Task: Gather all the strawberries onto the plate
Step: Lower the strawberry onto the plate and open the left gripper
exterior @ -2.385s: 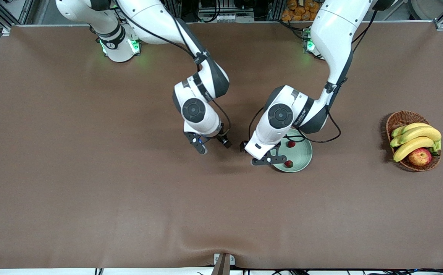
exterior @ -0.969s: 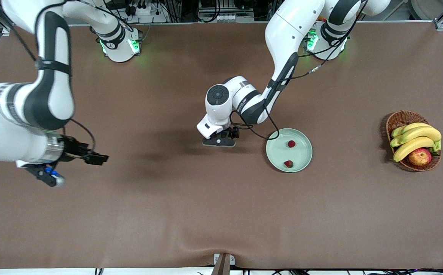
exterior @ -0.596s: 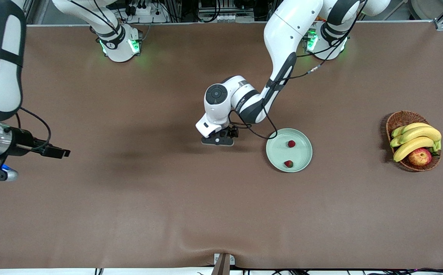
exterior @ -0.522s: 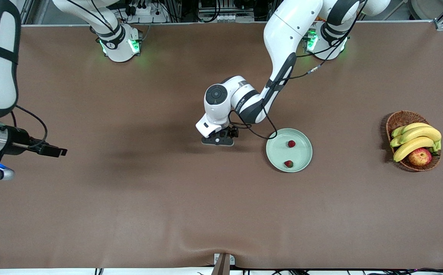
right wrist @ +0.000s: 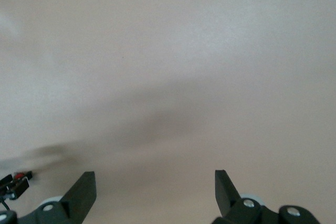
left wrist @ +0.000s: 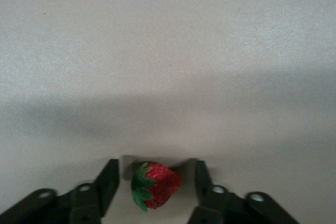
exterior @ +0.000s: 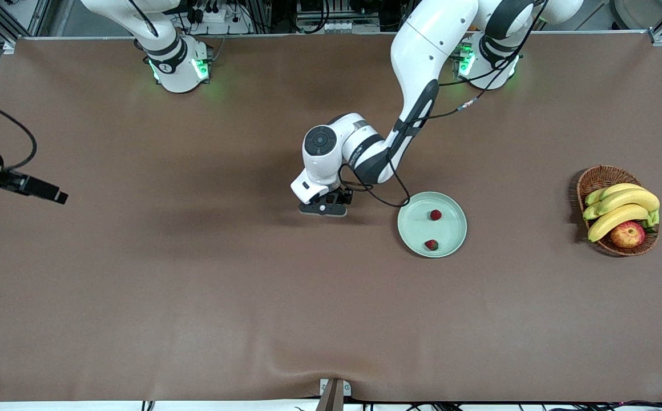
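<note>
The pale mint plate lies near the table's middle with two strawberries in it. My left gripper is low over the table, beside the plate toward the right arm's end. In the left wrist view the left gripper is open, with the third strawberry lying on the table between its fingers, a gap on each side. In the front view the gripper hides this berry. My right gripper is open and empty, above bare table at the right arm's end, almost out of the front view.
A brown wicker basket with bananas and a red-yellow apple stands at the left arm's end of the table. The brown mat has a raised wrinkle at its edge nearest the front camera.
The left gripper left the plate and came down around the third strawberry, and has since barely shifted. The right arm swung away to its own end of the table, nearly out of view.
</note>
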Motion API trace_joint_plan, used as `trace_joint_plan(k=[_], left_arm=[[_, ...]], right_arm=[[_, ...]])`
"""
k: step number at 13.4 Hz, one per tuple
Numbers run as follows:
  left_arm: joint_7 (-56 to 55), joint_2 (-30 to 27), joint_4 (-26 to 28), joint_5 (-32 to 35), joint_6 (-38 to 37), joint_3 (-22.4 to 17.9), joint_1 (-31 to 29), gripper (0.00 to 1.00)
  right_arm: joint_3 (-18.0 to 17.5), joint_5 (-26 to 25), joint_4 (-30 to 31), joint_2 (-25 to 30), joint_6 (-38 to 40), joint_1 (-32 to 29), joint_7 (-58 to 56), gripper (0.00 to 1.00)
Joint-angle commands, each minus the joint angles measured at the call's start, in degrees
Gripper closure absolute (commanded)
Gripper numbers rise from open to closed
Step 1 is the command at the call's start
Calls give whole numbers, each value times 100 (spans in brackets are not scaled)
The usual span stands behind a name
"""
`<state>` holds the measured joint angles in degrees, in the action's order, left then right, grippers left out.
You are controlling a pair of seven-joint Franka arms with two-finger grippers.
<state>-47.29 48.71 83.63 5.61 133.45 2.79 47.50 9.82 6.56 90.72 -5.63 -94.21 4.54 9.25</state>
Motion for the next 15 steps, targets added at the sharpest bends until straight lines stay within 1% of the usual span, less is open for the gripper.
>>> trace_joint_plan(k=[1,2,3,4,6,7,9,11,12,14,15], left_arm=[[-105,42,-118,81,-12,-33,40,96],[-105,33,-118,72,-12,-33,40,100],[-105,33,-118,72,-12,-25,40,100],[-113,16,-118,63,-21,-25,40,100],[-122,-142,-84,46,-108,-25,-38,100],[-200,-334,-75,45,-326,-25,-152,100],[-385,-703,-22,45,-749,-16,-616,100],[-325,-1081,459,54,-821,-25,-1152,100],[-194,-1214,662,72,-821,-16,-1425,100],[193,-1320,1040,63,-786,-16,-1786,100],[264,-1364,1172,72,-786,-7,-1918,100]], right_arm=[[-593,-295,913,843,-221,-478,59,0],[-796,-305,904,922,-116,-637,77,0],[-807,-331,800,897,68,-639,86,0],[-798,-392,442,775,148,-648,68,0],[-780,-524,-454,222,498,-639,94,0],[-780,-638,-728,-24,553,-674,25,0],[-745,-577,-836,-53,649,-727,50,0],[-745,-394,-924,-26,1096,-745,15,0],[-719,-184,-924,-35,1046,-779,-37,0],[-736,-505,-1099,-44,1045,-683,-46,0],[-745,-577,-1187,-44,1054,-674,-46,0]])
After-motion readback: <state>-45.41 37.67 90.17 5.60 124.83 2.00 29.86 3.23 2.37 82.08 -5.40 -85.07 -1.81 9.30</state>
